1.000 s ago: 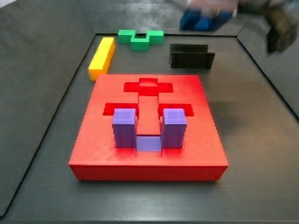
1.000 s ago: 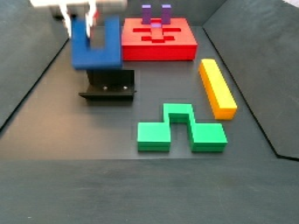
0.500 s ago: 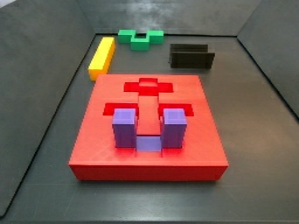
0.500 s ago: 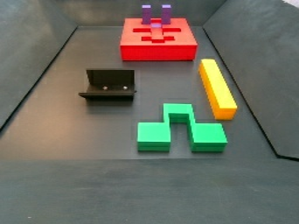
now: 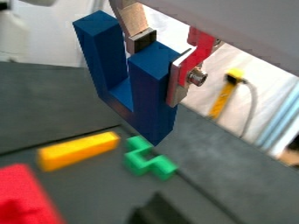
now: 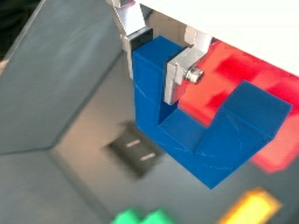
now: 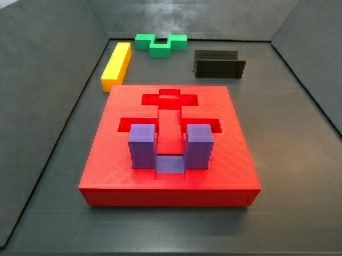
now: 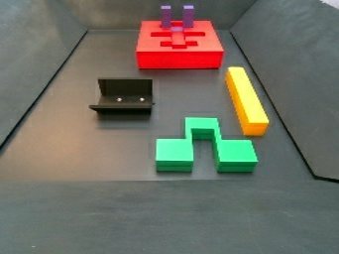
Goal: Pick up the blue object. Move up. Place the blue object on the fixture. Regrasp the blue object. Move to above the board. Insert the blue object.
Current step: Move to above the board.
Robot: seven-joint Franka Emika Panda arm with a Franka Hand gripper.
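**Blue object held in the gripper, high above the floor**

You see the blue object (image 5: 131,77) only in both wrist views; it is lifted well above the floor and out of both side views. The gripper (image 5: 163,54) has its silver fingers (image 6: 179,73) clamped on one prong of it. Far below stand the fixture (image 8: 122,97), empty, the red board (image 7: 170,150) with the purple block (image 7: 170,147) seated in it, the yellow bar (image 8: 245,98) and the green block (image 8: 203,146).
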